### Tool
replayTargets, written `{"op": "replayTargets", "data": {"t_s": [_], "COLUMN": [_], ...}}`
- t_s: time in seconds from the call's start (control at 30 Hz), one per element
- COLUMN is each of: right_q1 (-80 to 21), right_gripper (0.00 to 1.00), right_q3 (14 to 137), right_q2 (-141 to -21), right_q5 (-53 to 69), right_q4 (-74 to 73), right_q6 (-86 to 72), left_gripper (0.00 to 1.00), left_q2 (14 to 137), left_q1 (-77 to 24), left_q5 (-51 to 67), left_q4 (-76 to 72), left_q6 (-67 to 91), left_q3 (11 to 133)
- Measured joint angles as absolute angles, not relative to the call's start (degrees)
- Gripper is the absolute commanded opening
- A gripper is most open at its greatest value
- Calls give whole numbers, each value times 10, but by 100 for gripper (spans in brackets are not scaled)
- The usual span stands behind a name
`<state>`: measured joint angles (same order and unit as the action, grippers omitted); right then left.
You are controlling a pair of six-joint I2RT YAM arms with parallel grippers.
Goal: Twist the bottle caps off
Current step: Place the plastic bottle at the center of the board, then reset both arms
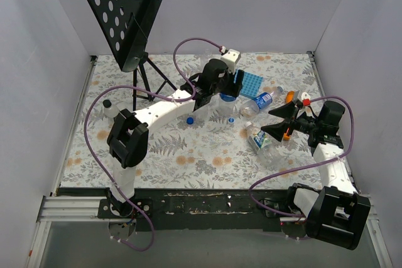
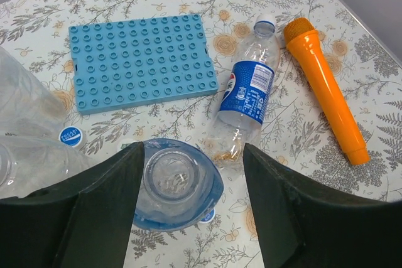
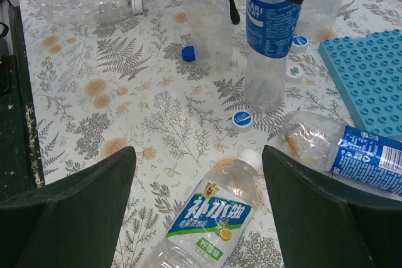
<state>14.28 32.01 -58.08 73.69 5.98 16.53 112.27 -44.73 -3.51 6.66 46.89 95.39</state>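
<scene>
My left gripper point(image 2: 191, 155) is open, straddling the top of an upright blue-labelled bottle point(image 2: 173, 183) whose neck is uncapped; the left finger point(image 2: 94, 205) is against its shoulder and the right finger stands apart. A blue cap point(image 2: 211, 216) lies beside its base and another cap point(image 2: 70, 136) lies further left. A blue-labelled bottle point(image 2: 248, 95) lies flat with its white cap point(image 2: 266, 25) on. My right gripper point(image 3: 198, 155) is open above a lying green-and-blue-labelled bottle point(image 3: 207, 224) with a white cap point(image 3: 250, 158) on. In the top view the left gripper point(image 1: 220, 92) and right gripper point(image 1: 271, 122) are apart.
A light blue studded plate point(image 2: 141, 61) and an orange toy microphone point(image 2: 326, 89) lie beyond the left gripper. Loose caps point(image 3: 242, 118) point(image 3: 188, 53) point(image 3: 293, 71) dot the table, and a clear bottle point(image 3: 206, 10) stands upright. A capped bottle point(image 3: 88, 7) lies far left. A black music stand point(image 1: 122, 14) is at the back left.
</scene>
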Motion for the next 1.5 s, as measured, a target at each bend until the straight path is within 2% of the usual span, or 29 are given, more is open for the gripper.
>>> {"op": "replayTargets", "data": {"t_s": [0.27,0.5,0.73,0.9,1.23,1.5], "right_q1": [143,143,143,143,169,199], "right_gripper": [88,88,88,88,89,92], "right_q3": [320,320,320,322,325,374], "right_q2": [-582,-582,-582,-582,-564,-545], "right_q5": [737,736,734,730,728,705], "right_q4": [57,43,28,13,-18,-95], "right_q6": [169,180,196,214,242,276], "left_gripper": [73,85,89,98,98,98], "left_q2": [1114,1091,1054,1027,941,822], "left_q1": [-447,-447,-447,-447,-447,-447], "left_q5": [-26,-7,15,25,60,98], "left_q4": [89,102,116,123,134,132], "left_q6": [469,476,484,493,524,552], "left_q3": [969,980,995,1004,987,899]}}
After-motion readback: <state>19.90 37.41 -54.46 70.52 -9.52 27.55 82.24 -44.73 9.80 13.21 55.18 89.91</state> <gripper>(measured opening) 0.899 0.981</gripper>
